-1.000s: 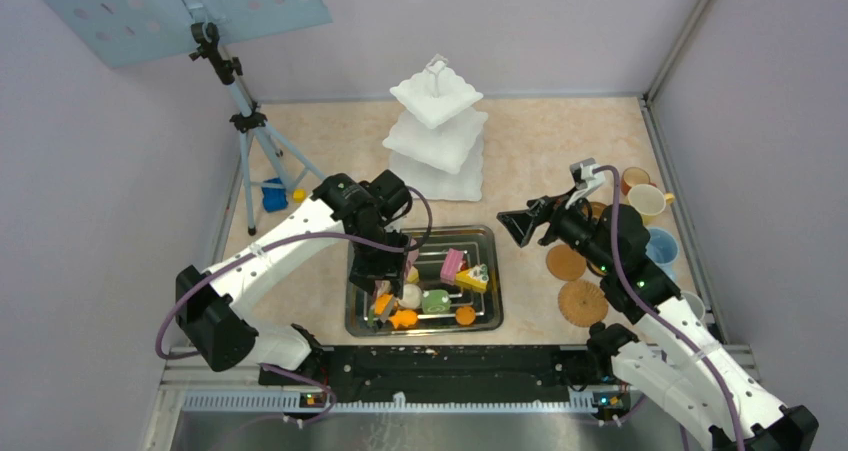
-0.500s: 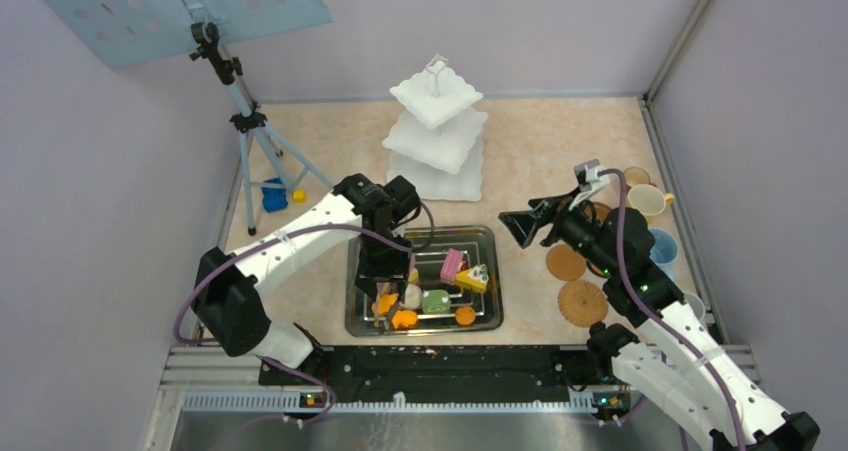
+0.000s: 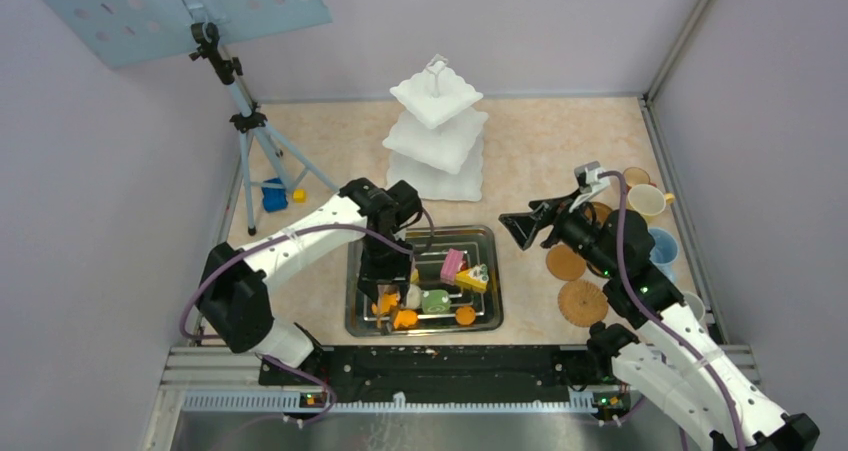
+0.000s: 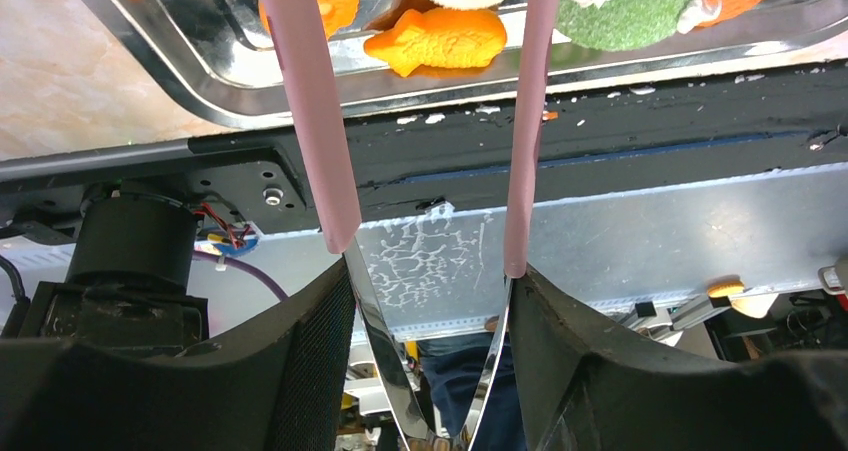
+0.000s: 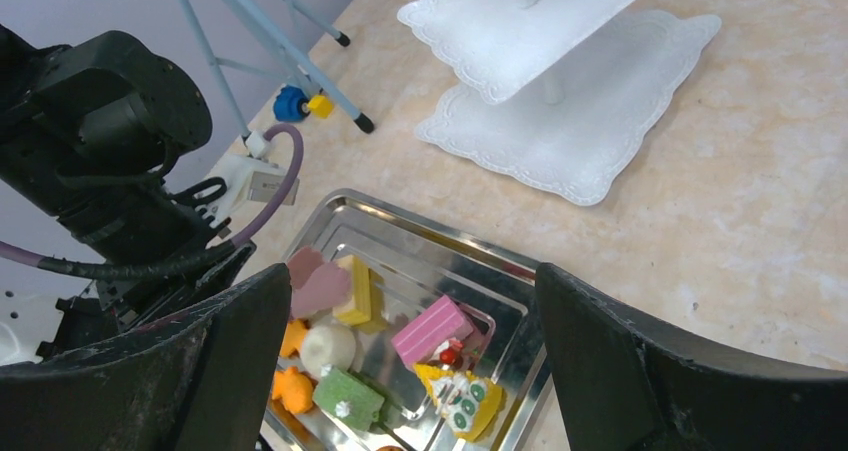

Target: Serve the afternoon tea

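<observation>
The orange fish pastry (image 4: 435,43) lies in the steel tray (image 4: 200,91), just ahead of my left gripper (image 4: 430,271). Its long axis runs crosswise to the pink tongs (image 4: 315,121), and it shows between their two arms. The left gripper is closed partway, clamping the tongs' handles. Since a second ago the left elbow has swung in toward the tray, though the tong tips have barely shifted. My right gripper (image 3: 515,228) hangs spread wide, holding nothing, with the tray ahead and below it as before.
</observation>
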### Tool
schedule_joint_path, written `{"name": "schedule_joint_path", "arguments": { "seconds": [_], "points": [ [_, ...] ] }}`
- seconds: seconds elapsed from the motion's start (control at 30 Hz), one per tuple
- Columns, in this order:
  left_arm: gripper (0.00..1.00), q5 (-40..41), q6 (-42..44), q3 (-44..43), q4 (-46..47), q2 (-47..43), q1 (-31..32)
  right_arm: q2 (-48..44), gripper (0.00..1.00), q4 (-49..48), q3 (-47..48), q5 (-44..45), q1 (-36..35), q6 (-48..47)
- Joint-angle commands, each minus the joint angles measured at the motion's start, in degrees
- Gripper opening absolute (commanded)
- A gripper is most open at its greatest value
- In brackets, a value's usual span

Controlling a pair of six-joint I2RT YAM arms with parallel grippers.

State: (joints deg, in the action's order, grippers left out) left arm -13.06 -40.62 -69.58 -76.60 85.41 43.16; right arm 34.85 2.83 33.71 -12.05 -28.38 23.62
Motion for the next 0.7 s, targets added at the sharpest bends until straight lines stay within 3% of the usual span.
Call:
{"name": "schedule_joint_path", "arguments": {
  "seconds": [0.0, 0.67],
  "points": [
    [0.61, -1.09, -0.32, -0.22, 2.07, 1.96, -0.22, -1.0, 0.9, -1.3, -0.8, 0.62, -0.5, -0.59],
    [0.61, -0.74, -0.95, -1.58, 5.6, 6.95, -0.71, -2.14, 0.9, -0.47, -1.19, 1.83, -0.46, -1.0]
  ]
}}
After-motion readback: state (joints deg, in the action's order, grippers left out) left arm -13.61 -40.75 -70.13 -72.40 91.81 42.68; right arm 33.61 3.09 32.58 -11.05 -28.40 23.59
